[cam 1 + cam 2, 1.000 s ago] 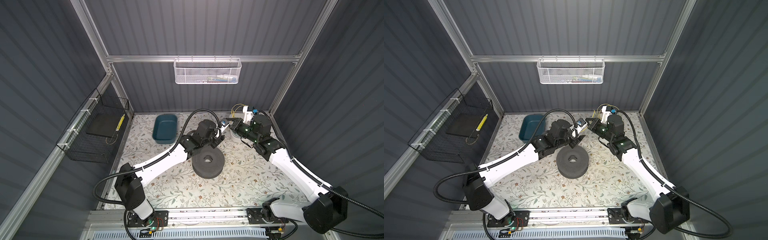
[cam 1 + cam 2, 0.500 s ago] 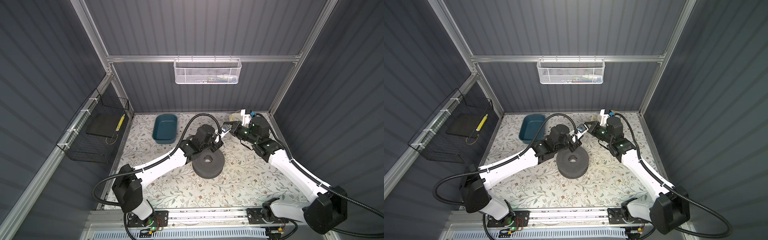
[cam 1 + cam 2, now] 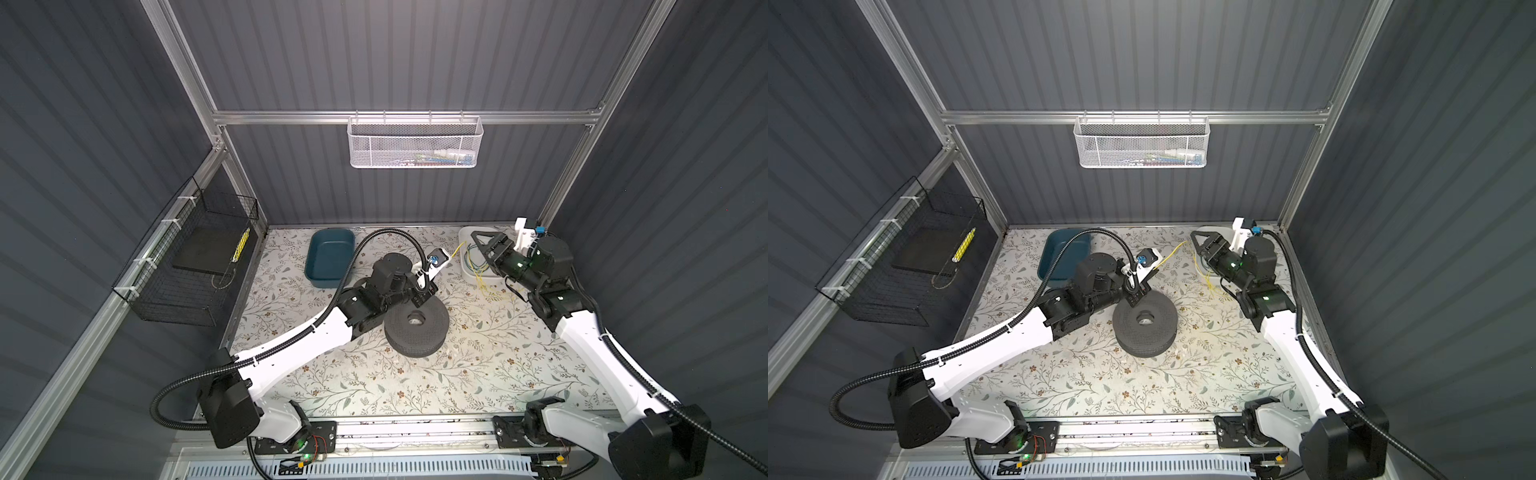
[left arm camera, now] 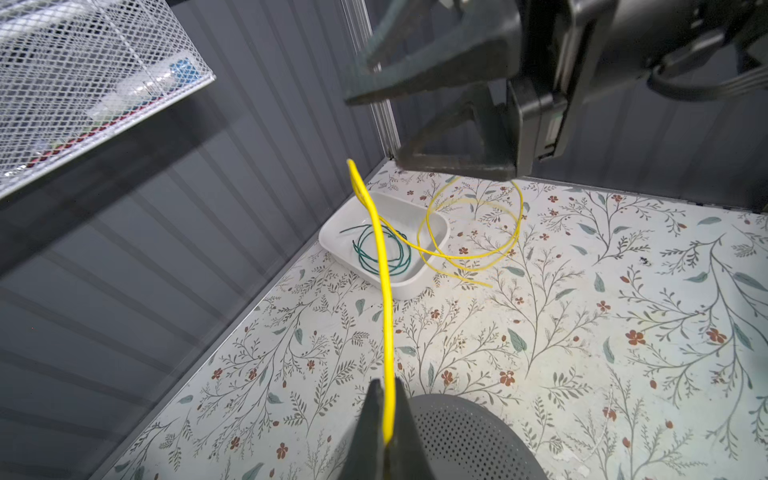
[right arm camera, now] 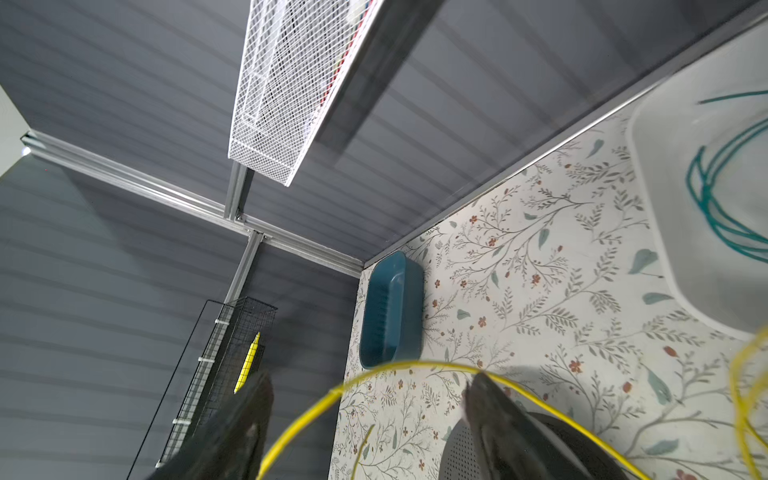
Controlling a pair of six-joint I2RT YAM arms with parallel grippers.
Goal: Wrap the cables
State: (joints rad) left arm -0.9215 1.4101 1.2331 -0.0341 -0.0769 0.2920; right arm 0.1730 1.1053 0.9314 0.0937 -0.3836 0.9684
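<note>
The yellow cable point(image 4: 384, 291) rises from my left gripper point(image 4: 385, 415), which is shut on it well above the dark grey perforated disc point(image 3: 415, 332). Its far end lies in loose loops point(image 3: 486, 286) on the mat and over the white tray point(image 4: 415, 286). The green cable point(image 4: 380, 253) is coiled inside that tray. My right gripper point(image 3: 482, 245) hangs open above the tray, and the yellow cable point(image 5: 395, 365) arcs loosely across the gap between its fingers. In both top views the left gripper point(image 3: 1133, 299) appears above the disc's back edge.
A teal tub point(image 3: 328, 257) stands at the back left of the floral mat. A white mesh basket point(image 3: 413, 143) hangs on the back wall and a black wire basket point(image 3: 195, 257) on the left wall. The right gripper point(image 4: 372, 129) looms above the tray in the left wrist view.
The right gripper has opened, let go of the yellow cable and drawn back right over the white tray. The left gripper has shut on the cable and stayed at about the same height.
</note>
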